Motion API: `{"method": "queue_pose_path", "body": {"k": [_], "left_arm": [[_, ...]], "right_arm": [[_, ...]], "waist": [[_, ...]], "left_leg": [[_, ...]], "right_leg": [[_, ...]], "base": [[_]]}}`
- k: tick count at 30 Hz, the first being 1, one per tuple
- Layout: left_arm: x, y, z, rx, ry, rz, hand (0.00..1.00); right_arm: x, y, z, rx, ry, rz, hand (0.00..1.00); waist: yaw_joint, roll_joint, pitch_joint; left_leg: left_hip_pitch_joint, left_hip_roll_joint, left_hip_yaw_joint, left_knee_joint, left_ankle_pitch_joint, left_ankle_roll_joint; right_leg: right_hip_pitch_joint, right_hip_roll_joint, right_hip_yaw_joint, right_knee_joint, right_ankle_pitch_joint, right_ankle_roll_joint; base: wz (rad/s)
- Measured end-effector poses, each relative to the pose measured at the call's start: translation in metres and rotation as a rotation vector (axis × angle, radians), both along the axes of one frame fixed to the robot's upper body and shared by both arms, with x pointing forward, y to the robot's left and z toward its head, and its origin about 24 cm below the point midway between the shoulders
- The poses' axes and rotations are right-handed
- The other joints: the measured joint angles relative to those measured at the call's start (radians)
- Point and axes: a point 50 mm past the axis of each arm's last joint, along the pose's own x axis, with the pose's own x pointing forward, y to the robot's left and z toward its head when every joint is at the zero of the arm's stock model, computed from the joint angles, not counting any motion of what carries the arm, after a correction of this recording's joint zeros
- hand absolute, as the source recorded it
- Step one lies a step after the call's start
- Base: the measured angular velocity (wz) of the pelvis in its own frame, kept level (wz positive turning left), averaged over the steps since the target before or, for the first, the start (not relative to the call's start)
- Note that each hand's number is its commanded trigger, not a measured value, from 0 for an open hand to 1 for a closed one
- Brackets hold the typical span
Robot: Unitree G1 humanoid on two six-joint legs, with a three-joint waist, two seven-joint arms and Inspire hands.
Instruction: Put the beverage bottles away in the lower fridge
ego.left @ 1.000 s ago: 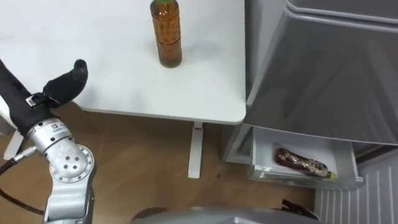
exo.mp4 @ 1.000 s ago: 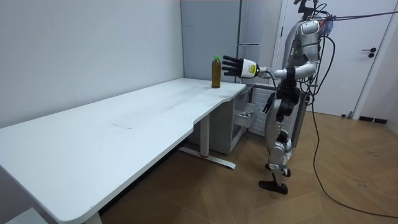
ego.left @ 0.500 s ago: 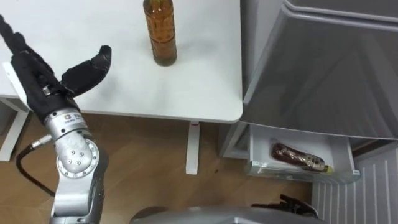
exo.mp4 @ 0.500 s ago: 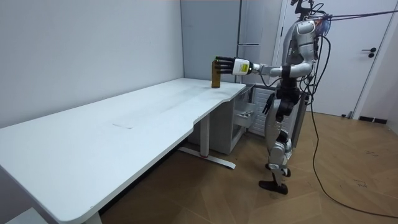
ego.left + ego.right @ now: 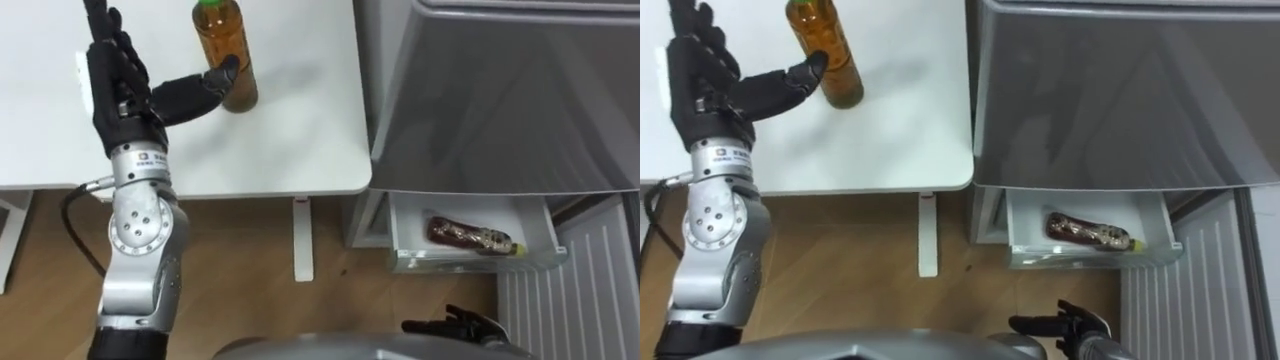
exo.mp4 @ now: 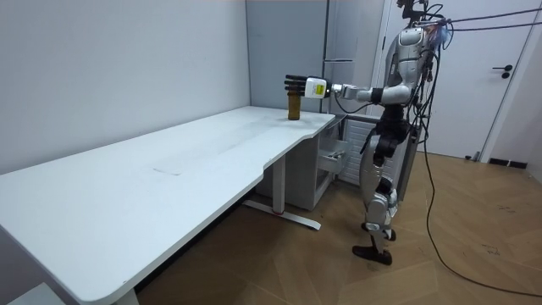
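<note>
An amber drink bottle [image 5: 225,50] with a green cap stands upright near the corner of the white table [image 5: 300,140]. My left hand [image 5: 125,85] is raised just left of it, open, fingers straight up. Its thumb [image 5: 215,78] stretches across in front of the bottle, not yet touching it. In the room view I stand by the table's end next to the fridge, left arm stretched out to the bottle [image 6: 294,107]. A second drink bottle [image 5: 470,237] lies on its side in the open lower fridge drawer [image 5: 470,262]. My right hand [image 5: 1065,328] hangs low at the bottom edge.
The grey fridge [image 5: 500,100] stands right beside the table's right edge, its drawer pulled out over the wooden floor. A white table leg [image 5: 302,240] stands below the table's corner, left of the drawer.
My left hand has risen and moved right, from the table's front edge up beside the bottle, and its thumb now overlaps it in view, without touching it. The camera has shifted too.
</note>
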Motion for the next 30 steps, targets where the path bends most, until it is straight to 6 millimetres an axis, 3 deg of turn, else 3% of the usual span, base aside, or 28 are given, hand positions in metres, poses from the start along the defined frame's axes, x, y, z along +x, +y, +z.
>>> {"method": "queue_pose_path", "body": {"k": [5,14,20,30], "left_arm": [[0.002,-0.001,-0.003,-0.053,0.026,-0.020,0.00],[0.010,0.000,-0.005,-0.059,0.062,-0.052,0.00],[0.010,0.001,-0.018,-0.061,0.148,-0.053,0.00],[0.016,0.002,-0.019,-0.061,0.163,-0.051,0.00]], "right_arm": [[0.000,0.000,0.000,0.002,0.004,-0.005,0.00],[0.000,0.000,0.000,0.037,0.010,-0.032,0.00],[0.001,0.001,0.000,0.047,0.021,-0.034,0.00],[0.000,0.000,0.000,0.048,0.012,-0.038,0.00]], "waist": [[-0.021,0.006,-0.0035],[-0.045,0.005,-0.0029],[-0.048,0.004,-0.0022],[-0.048,0.003,-0.0012]], "left_leg": [[0.004,0.002,0.002,-0.001,0.000,0.000],[0.012,0.002,0.002,-0.004,0.000,0.000],[0.016,0.002,0.002,-0.007,0.000,0.000],[0.018,0.002,0.007,-0.011,0.000,0.000]], "right_leg": [[-0.001,0.003,0.008,0.004,0.000,-0.001],[0.003,0.004,0.013,0.004,0.001,-0.001],[0.004,0.005,0.022,0.004,0.001,-0.001],[0.006,0.009,0.035,0.002,0.001,-0.002]], "base": [[-0.04],[0.00],[-0.02],[-0.03]]}}
